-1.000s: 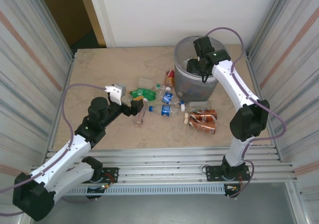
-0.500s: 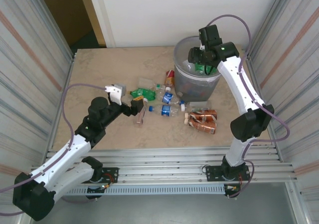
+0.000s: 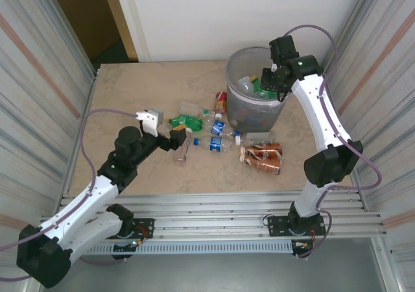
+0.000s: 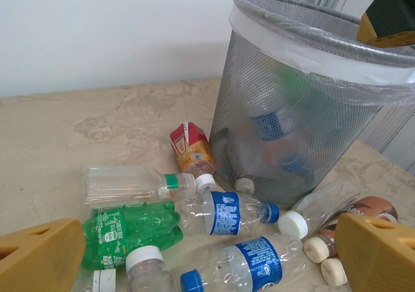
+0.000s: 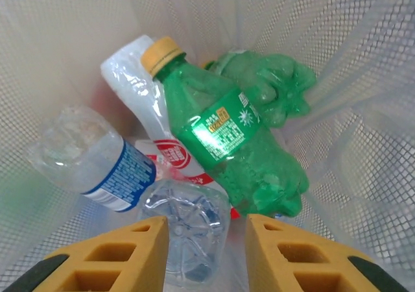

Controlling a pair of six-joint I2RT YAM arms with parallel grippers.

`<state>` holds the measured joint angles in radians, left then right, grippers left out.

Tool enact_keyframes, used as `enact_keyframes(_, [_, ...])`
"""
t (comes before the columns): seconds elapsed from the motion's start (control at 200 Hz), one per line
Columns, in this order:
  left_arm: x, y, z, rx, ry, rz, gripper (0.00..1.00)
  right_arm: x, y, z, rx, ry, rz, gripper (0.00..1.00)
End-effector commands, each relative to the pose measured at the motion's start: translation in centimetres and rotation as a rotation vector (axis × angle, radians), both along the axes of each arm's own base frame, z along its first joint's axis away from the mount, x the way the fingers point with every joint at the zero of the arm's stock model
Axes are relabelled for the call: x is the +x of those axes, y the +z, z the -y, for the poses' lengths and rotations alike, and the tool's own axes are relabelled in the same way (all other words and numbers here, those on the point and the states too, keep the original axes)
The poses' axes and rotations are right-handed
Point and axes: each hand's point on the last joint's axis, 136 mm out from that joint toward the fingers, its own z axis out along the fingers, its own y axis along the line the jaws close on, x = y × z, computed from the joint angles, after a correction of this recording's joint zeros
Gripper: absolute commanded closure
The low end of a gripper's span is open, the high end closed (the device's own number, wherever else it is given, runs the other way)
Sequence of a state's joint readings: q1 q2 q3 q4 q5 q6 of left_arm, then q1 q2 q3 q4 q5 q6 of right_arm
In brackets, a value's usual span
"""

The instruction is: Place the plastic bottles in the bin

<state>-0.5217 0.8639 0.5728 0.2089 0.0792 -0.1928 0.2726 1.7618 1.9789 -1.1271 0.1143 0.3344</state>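
Nearest on the beige table (image 3: 130,91), right of centre, two brown-labelled bottles (image 3: 262,157) lie on their sides against each other. Left of them the left gripper (image 3: 183,143) hangs high over the scatter. Its fingers (image 4: 39,256) are spread wide and carry nothing. In the left wrist view a blue-labelled bottle with a blue cap (image 4: 249,263) and a white-capped clear bottle (image 4: 146,266) lie on the table in the gap between the pads, with neither pad on them.

Just beyond lie a crumpled green bottle (image 4: 130,230), a second blue-labelled bottle (image 4: 227,213) and a flattened clear bottle with a green collar (image 4: 123,183). Farther on, a red and orange-labelled bottle lies at the foot of the grey mesh bin (image 4: 285,19), on its left side.

The right gripper (image 3: 272,79) hovers over the bin's right rim, its fingers (image 5: 97,256) drawn in close with nothing clamped. Beneath them, on the liner, a green bottle with a yellow cap (image 5: 227,143) lies across a red-labelled clear bottle (image 5: 139,97). A blue-labelled bottle (image 5: 91,156) lies to their left, and a clear bottle's base (image 5: 188,230) shows under the gap.
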Motion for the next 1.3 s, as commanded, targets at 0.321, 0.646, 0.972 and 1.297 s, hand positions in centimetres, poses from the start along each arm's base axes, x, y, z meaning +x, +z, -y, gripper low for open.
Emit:
enact_keyframes(0.321, [0.2, -0.1, -0.1, -0.012, 0.02, -0.002, 0.01, 0.9, -5.7, -0.2, -0.043, 0.074, -0.164, 0.68])
enact_keyframes(0.646, [0.4, -0.3, -0.4, -0.012, 0.038, -0.006, 0.01, 1.1, -8.7, -0.7, -0.051, 0.132, -0.263, 0.66])
enact_keyframes(0.972, [0.4, -0.2, -0.5, -0.014, 0.044, -0.008, 0.01, 3.4, -8.4, -1.1, -0.071, 0.165, -0.287, 0.58])
enact_keyframes(1.297, [1.7, -1.9, -2.3, 0.073, 0.176, -0.135, 0.01, 3.8, -0.9, -1.7, -0.019, 0.156, -0.091, 0.44])
